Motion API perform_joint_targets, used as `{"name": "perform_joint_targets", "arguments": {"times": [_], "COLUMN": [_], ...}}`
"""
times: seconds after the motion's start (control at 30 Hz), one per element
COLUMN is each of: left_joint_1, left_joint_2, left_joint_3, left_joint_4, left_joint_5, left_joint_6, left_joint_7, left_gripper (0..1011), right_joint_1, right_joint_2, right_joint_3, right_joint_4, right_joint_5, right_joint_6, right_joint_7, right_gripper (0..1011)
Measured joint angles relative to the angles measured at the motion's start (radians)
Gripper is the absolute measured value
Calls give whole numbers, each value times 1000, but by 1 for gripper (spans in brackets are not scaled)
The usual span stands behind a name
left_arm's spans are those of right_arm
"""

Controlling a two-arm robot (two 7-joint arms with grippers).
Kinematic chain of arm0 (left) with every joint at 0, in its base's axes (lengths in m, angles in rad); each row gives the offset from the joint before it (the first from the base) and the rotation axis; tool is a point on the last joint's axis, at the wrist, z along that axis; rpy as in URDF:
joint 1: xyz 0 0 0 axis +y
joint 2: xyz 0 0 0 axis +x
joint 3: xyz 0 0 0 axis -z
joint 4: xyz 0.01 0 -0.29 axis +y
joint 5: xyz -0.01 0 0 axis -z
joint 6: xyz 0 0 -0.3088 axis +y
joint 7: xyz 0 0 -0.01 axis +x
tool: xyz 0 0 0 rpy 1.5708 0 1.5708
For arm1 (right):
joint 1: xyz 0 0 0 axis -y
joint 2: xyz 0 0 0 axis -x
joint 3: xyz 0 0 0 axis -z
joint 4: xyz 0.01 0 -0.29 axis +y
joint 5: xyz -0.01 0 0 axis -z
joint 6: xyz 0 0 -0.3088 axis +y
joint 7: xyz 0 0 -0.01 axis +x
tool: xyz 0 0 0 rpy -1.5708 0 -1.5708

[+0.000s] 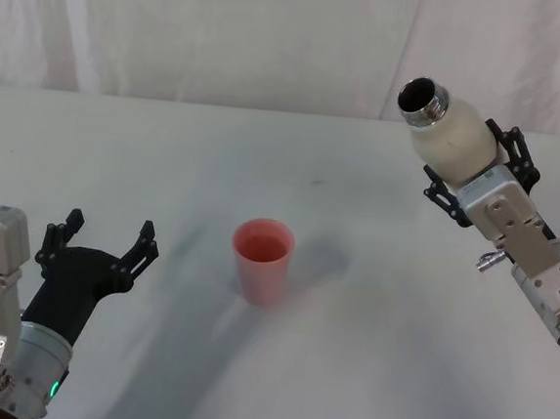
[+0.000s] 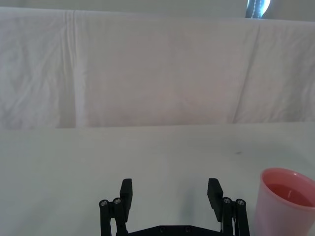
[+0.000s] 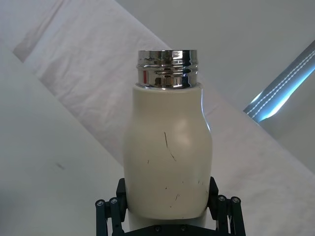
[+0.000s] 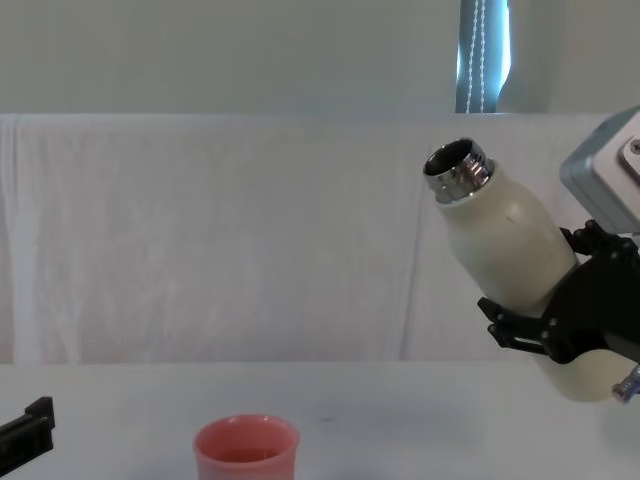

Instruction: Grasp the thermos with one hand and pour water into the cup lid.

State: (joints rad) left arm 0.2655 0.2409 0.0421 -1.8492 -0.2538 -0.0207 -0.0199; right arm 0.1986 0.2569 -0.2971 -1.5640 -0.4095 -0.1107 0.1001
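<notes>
The cream-white thermos [image 1: 451,134] hangs in the air at the right, tilted with its open silver neck [image 1: 422,97] pointing up and toward the left. My right gripper [image 1: 475,171] is shut on its body; the chest view shows the thermos [image 4: 505,240] leaning left and the right wrist view shows the thermos [image 3: 167,155] between the black jaws. The pink cup lid stands upright on the table's middle, well left of and below the neck, with liquid in it [image 2: 288,206] [image 4: 246,450]. My left gripper [image 1: 100,243] rests open, left of the cup lid.
A white cloth hangs as a backdrop [image 4: 200,240] behind the table. Bare table lies between the cup lid and each arm.
</notes>
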Motion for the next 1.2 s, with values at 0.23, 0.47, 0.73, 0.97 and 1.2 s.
{"name": "perform_joint_targets", "arguments": {"times": [0.23, 0.47, 0.73, 0.97, 1.2], "left_joint_1": [0, 0, 0, 0, 0], "left_joint_2": [0, 0, 0, 0, 0], "left_joint_3": [0, 0, 0, 0, 0], "left_joint_4": [0, 0, 0, 0, 0], "left_joint_5": [0, 0, 0, 0, 0], "left_joint_6": [0, 0, 0, 0, 0], "left_joint_7": [0, 0, 0, 0, 0], "left_gripper": [1001, 1001, 1001, 1001, 1001], "right_joint_1": [0, -1, 4, 34, 72], "right_joint_2": [0, 1, 15, 38, 57], "right_joint_3": [0, 0, -13, -45, -86], "right_joint_4": [0, 0, 4, 26, 59], "right_joint_5": [0, 0, -15, -58, -107], "right_joint_6": [0, -2, -22, -51, -85], "right_joint_7": [0, 0, 4, 10, 10], "right_gripper": [951, 951, 951, 951, 951]}}
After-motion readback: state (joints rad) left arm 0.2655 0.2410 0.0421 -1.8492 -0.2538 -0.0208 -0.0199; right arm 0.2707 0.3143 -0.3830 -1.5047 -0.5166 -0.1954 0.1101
